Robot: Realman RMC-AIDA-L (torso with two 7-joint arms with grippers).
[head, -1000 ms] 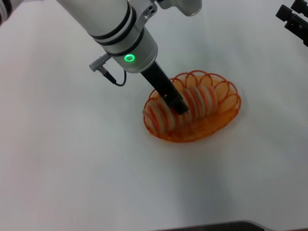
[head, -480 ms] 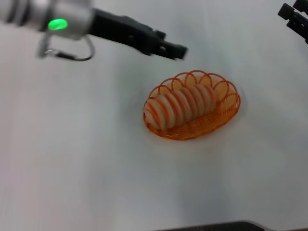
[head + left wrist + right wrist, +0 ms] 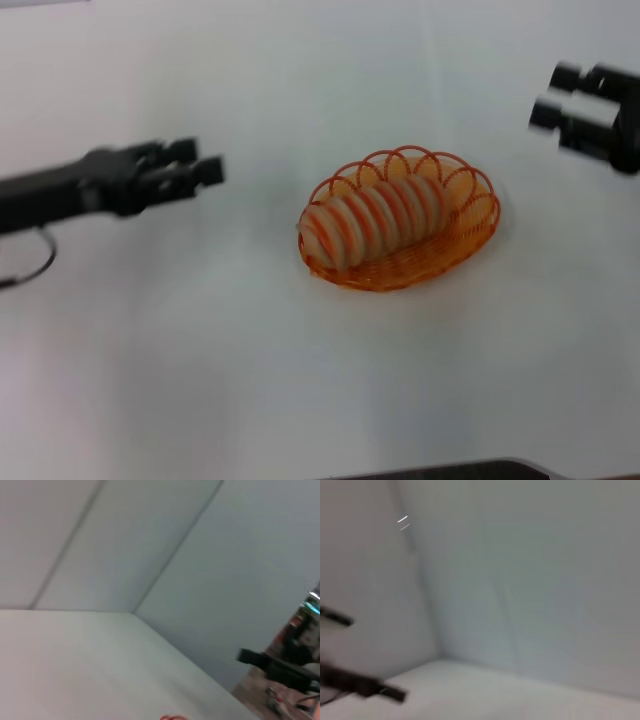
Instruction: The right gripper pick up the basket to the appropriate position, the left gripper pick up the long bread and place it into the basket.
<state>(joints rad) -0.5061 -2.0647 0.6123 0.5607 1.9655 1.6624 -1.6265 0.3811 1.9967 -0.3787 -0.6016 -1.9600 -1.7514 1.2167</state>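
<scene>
Long bread [image 3: 375, 222] lies in basket [image 3: 455, 243] mid-desk; your left hand [image 3: 205, 168] is released, empty, near the left edge, the right hand is empty, at the far right; a stray swing could knock the basket.

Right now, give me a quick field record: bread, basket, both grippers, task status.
long bread: lying inside the basket, lengthwise, striped side up
basket: sitting on the white table, nothing gripping it
left gripper: off to the robot's left of the basket, clear of it, holding nothing, jaws wide apart
right gripper: at the far right, away from the basket, holding nothing
task status: bread is in the basket; both placements look done
</scene>
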